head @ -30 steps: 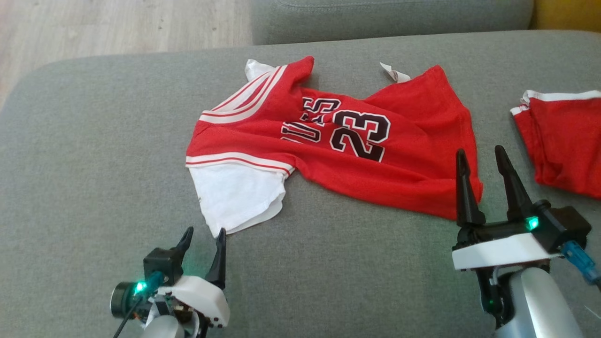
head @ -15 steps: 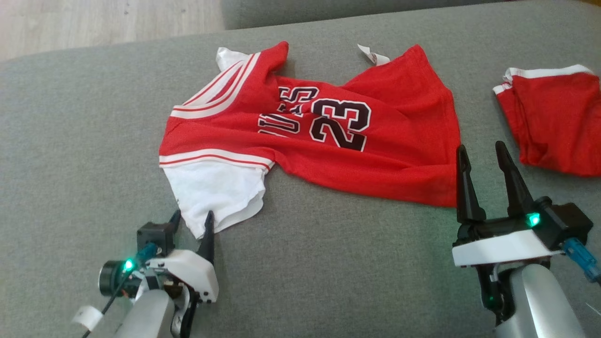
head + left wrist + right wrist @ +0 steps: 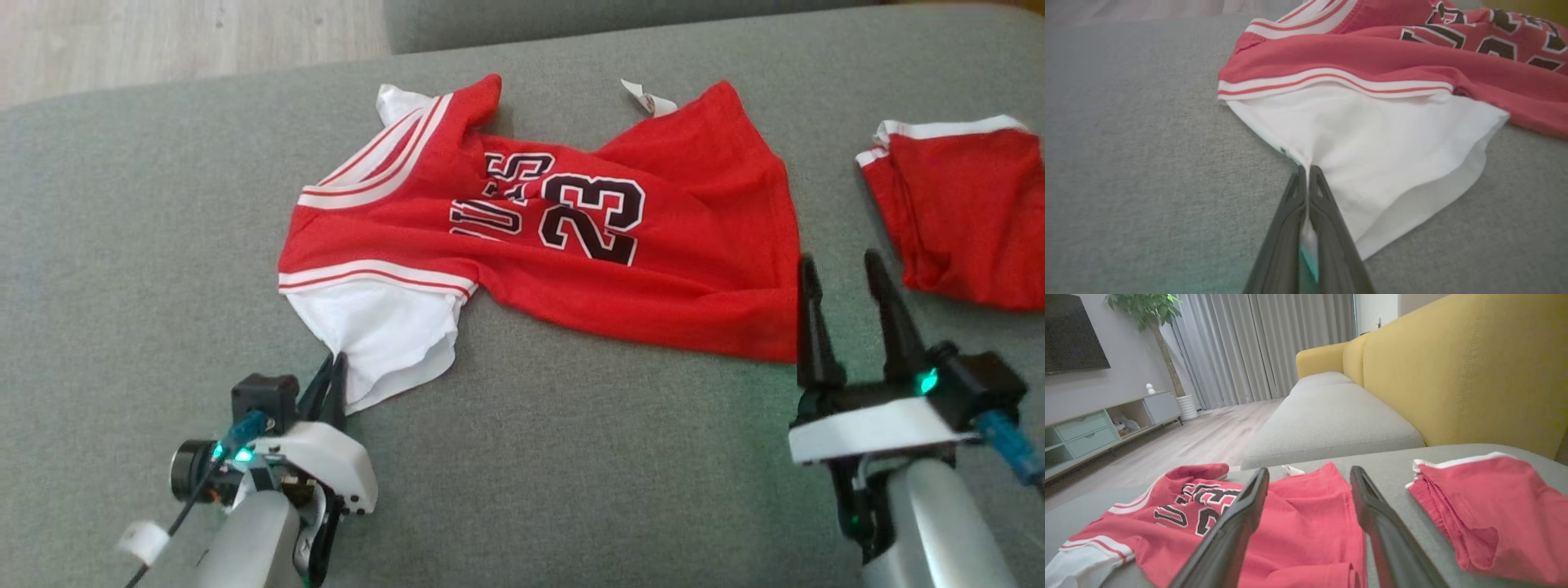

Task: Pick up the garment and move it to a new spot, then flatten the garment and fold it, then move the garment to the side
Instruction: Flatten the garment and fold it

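Observation:
The garment (image 3: pixel 571 261) is a red jersey with a black "23" and white sleeves, spread rumpled on the grey cushion (image 3: pixel 122 245). My left gripper (image 3: pixel 333 361) is shut on the near edge of its white sleeve (image 3: pixel 1372 163); in the left wrist view the white cloth is pinched between the two dark fingers (image 3: pixel 1327 216). My right gripper (image 3: pixel 841 265) stands open just off the jersey's lower right corner, nothing between its fingers. The jersey (image 3: pixel 1298 522) lies under and beyond its fingers in the right wrist view.
A second red piece of clothing with a white band (image 3: pixel 963 212) lies bunched at the right of the cushion. Another grey seat (image 3: pixel 1331 424) and a yellow sofa back (image 3: pixel 1474 367) lie beyond, with wooden floor (image 3: pixel 163 41) at far left.
My left gripper moved forward onto the white sleeve and closed on it. The right gripper stayed open and in place. The camera shifted between the earliest frame and the later ones.

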Motion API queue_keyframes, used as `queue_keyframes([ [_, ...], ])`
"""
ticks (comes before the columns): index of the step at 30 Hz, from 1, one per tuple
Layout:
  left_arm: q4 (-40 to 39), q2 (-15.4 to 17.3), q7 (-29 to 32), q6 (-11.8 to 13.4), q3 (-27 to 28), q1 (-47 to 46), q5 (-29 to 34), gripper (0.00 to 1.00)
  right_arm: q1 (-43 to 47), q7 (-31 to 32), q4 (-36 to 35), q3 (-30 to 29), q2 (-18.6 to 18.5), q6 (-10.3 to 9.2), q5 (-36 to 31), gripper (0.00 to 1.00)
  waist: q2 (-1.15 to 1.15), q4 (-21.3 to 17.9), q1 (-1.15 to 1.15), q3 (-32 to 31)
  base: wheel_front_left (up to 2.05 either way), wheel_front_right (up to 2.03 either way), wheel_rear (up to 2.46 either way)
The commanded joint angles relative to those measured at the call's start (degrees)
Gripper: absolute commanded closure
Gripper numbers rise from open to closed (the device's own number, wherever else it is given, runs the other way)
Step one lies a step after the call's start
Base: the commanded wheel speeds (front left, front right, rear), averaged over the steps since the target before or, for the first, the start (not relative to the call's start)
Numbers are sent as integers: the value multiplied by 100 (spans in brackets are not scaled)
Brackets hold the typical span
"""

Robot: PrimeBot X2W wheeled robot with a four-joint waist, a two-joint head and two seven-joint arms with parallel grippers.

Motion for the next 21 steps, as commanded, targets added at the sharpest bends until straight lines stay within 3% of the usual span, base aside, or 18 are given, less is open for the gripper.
queue_keyframes([
  [1, -186, 116, -186, 64, 180, -49, -49, 100, -37, -56, 64, 103, -16, 13, -65, 0, 0, 22, -1, -78, 0, 0, 0],
  [11, -1234, 101, -1058, 330, 391, 35, -60, 100, -59, 612, 1285, -142, -16, 13, 13, 0, 0, 26, -1, -299, 0, 0, 0],
  [21, -1930, 152, -1073, 344, 266, 153, 26, 100, -409, 685, 2161, 149, -16, 13, 703, 0, 0, 131, -1, -254, 0, 0, 0],
])
